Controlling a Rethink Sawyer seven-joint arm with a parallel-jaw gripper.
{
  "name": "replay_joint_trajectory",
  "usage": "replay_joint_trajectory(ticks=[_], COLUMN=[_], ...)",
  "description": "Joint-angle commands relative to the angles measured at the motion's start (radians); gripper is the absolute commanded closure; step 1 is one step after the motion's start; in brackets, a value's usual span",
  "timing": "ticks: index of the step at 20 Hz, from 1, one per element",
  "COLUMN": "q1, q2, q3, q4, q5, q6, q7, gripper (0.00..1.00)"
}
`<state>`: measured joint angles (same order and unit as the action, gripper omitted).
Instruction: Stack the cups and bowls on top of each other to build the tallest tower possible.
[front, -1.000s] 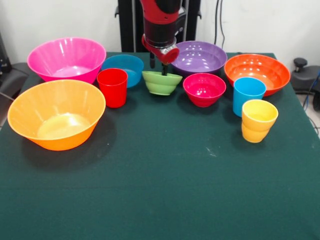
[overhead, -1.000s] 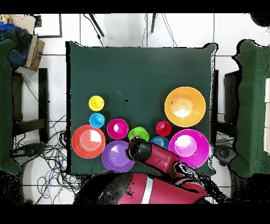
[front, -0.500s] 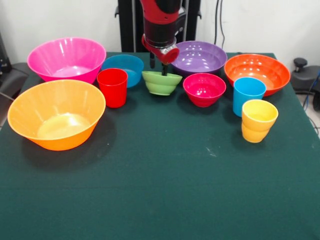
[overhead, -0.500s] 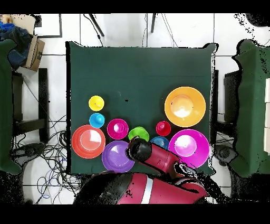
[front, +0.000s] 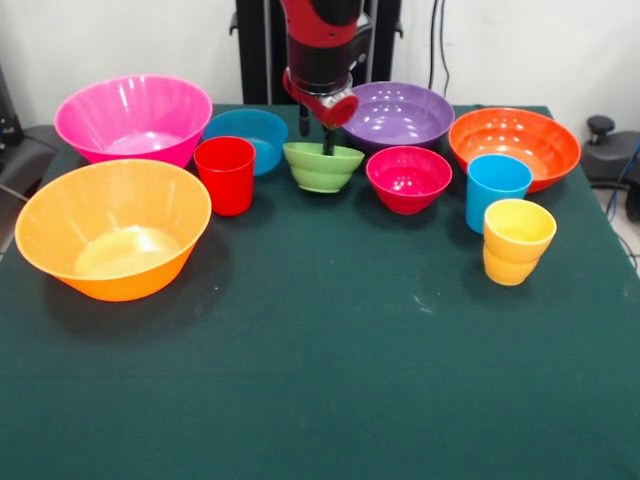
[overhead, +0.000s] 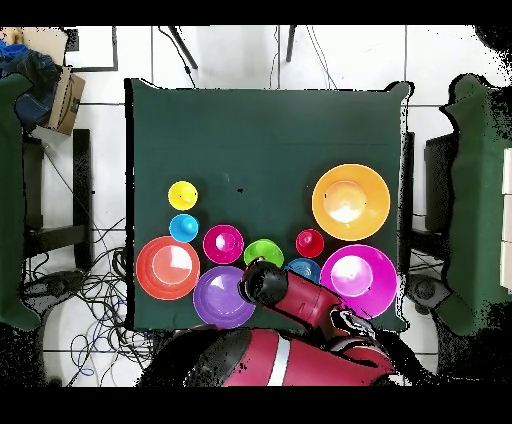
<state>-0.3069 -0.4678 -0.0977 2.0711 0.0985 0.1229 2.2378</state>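
- The Sawyer arm's gripper (front: 316, 138) reaches down at the far rim of the small green bowl (front: 323, 166); one dark finger (front: 328, 140) dips inside the bowl and another sits behind the rim, so the rim lies between them, but whether they are pinching it cannot be told.
- The green bowl sits tipped, its far rim down, on the dark green table (front: 330, 380), the landmark for everything else.
- Just to its left in the front view stands the red cup (front: 225, 175), with the small blue bowl (front: 248, 137) behind that cup.
- Further left are the large pink bowl (front: 133, 118) and, nearer the camera, the large yellow-orange bowl (front: 113, 241).
- Just right of the green bowl is the crimson-pink bowl (front: 408, 179); behind the two, the purple bowl (front: 398, 115).
- Well to the right of the green bowl lies the orange bowl (front: 514, 146), with the sky-blue cup (front: 496, 190) in front of it and the yellow waisted cup (front: 517, 241) nearer still.
- Nothing is stacked; every cup and bowl stands alone.
- From overhead, the red arm (overhead: 300, 300) covers part of the green bowl's far side.
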Motion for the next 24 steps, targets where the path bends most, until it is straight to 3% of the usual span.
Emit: replay_joint_trajectory(ticks=[1, 10, 24], q1=[0.001, 0.001, 0.027], q2=[-0.014, -0.012, -0.021], q3=[0.095, 0.098, 0.071], q4=[-0.066, -0.069, -0.068], q5=[-0.007, -0.012, -0.009], q6=[0.015, 0.059, 0.009], q7=[0.077, 0.057, 0.081], gripper=[1.00, 1.00, 1.00])
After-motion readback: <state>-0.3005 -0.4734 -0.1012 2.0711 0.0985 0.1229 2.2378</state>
